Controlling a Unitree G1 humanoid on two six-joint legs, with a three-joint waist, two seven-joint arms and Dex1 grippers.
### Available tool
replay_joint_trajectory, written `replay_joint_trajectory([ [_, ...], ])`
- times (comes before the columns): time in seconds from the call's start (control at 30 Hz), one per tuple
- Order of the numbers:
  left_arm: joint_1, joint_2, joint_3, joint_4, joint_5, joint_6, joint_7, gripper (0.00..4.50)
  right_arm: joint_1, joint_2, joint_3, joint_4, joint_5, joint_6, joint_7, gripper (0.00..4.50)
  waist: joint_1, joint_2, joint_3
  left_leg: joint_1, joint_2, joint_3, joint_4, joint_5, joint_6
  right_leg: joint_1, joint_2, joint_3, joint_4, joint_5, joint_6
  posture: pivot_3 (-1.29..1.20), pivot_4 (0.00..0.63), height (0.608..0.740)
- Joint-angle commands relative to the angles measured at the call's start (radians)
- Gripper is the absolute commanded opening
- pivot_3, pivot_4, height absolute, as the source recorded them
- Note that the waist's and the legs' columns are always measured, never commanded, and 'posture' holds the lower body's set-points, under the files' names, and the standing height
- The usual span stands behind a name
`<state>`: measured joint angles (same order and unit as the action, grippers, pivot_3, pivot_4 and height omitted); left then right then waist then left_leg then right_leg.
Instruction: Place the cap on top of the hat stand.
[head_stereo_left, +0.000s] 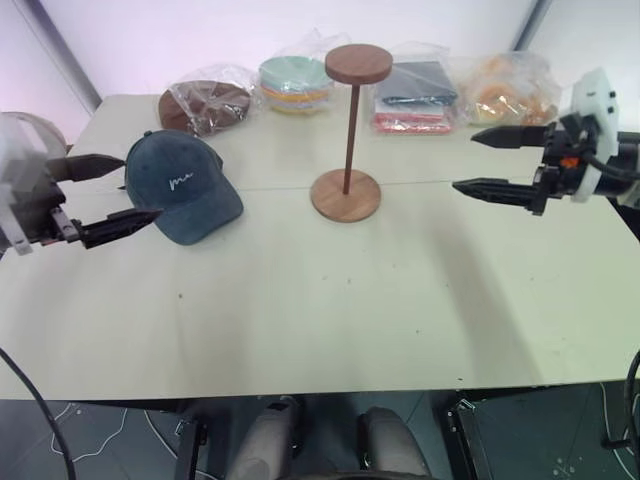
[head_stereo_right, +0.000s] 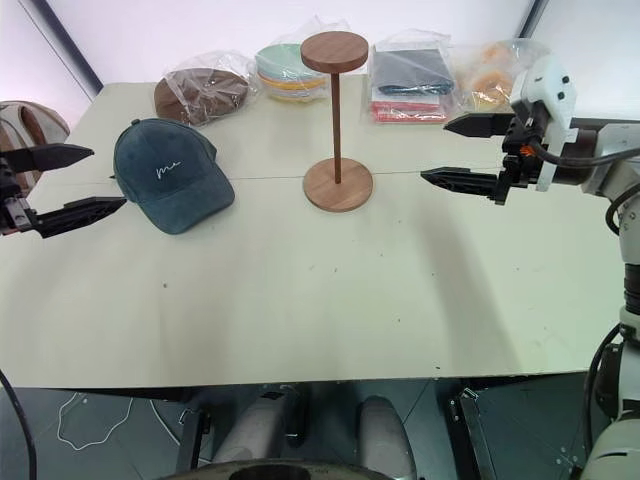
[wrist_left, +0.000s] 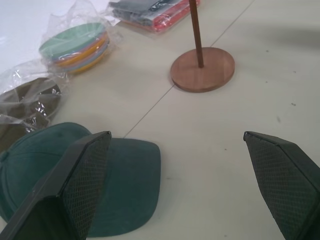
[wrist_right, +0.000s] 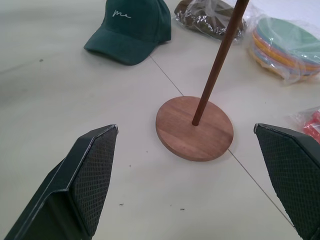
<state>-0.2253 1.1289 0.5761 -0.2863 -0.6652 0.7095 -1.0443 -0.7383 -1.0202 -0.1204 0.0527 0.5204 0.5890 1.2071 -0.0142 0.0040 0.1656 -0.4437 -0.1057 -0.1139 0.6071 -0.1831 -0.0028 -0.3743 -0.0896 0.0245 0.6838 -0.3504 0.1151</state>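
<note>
On the left of the table (head_stereo_left: 330, 330), the left gripper (head_stereo_left: 110, 192) hovers with fingers spread wide, empty, just beside the cap (head_stereo_left: 185, 186), which lies flat, brim toward the near edge. The hat stand (head_stereo_left: 348, 130) stands upright mid-table; the right gripper (head_stereo_left: 500, 162), also spread and empty, waits at right. The grasp looks not yet begun; next, closing on the cap

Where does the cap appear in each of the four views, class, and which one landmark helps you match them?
Left eye view: cap lies on the table's left side, beside the left gripper.
Right eye view: cap left of the hat stand.
Left wrist view: cap at the bottom left, partly behind a finger.
Right wrist view: cap at the top, brim toward the camera.
Shared landmark: the hat stand's round wooden base.
</note>
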Motion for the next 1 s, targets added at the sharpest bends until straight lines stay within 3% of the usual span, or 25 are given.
replay_joint_trajectory([
  [0.03, -0.005, 0.019, 0.046, -0.017, -0.012, -0.002, 0.001, 4.45, -0.034, 0.003, -0.009, -0.002, -0.004, -0.016, 0.005, 4.5, 0.0, 0.0, 0.0, 0.0, 0.0, 0.0, 0.0, 0.0, 0.0, 0.0, 0.0, 0.0, 0.0, 0.0, 0.0, 0.0, 0.15, 0.74],
  [1.0, -0.006, 0.023, 0.042, -0.064, -0.046, 0.049, 0.024, 4.45, -0.049, 0.028, -0.005, -0.01, -0.006, -0.008, 0.006, 4.5, 0.0, 0.0, 0.0, 0.0, 0.0, 0.0, 0.0, 0.0, 0.0, 0.0, 0.0, 0.0, 0.0, 0.0, 0.0, 0.0, 0.15, 0.74],
])
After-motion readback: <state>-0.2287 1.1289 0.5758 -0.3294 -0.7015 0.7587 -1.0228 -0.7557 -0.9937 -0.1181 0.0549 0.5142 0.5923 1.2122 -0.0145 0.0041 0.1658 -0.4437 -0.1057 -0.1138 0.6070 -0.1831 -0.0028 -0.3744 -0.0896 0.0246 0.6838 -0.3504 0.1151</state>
